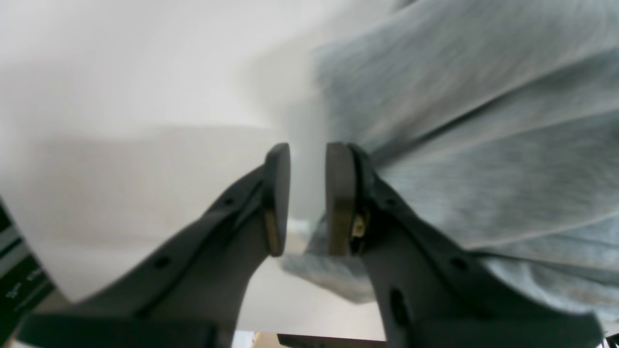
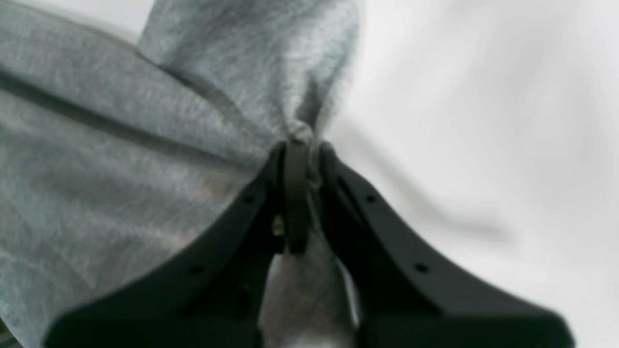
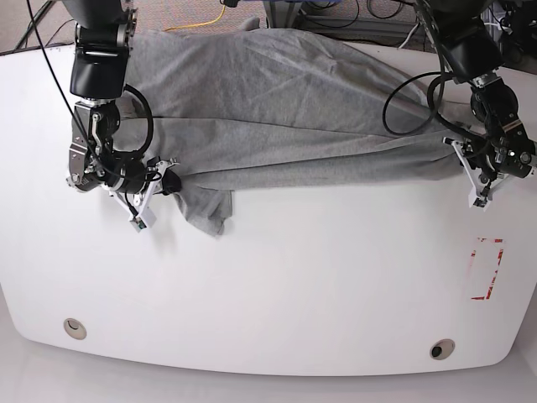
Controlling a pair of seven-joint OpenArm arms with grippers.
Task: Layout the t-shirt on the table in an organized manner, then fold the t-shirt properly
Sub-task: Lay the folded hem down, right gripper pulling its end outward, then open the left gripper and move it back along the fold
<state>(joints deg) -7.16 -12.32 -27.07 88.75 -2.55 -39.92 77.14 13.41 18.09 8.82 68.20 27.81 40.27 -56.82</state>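
T-shirt [image 3: 277,109] lies spread across upper table [image 3: 294,285]. Right gripper [image 2: 302,145] pinches its cloth at frame right. Left gripper [image 1: 308,159], jaws narrowly apart, holds nothing. Best regrip that edge, then pull flat evenly.

both wrist pictures are looking blurry. the big soft grey cotton t-shirt [image 3: 277,109] is hanging past the far edge of the shiny white table [image 3: 277,285], hiding its lettering.
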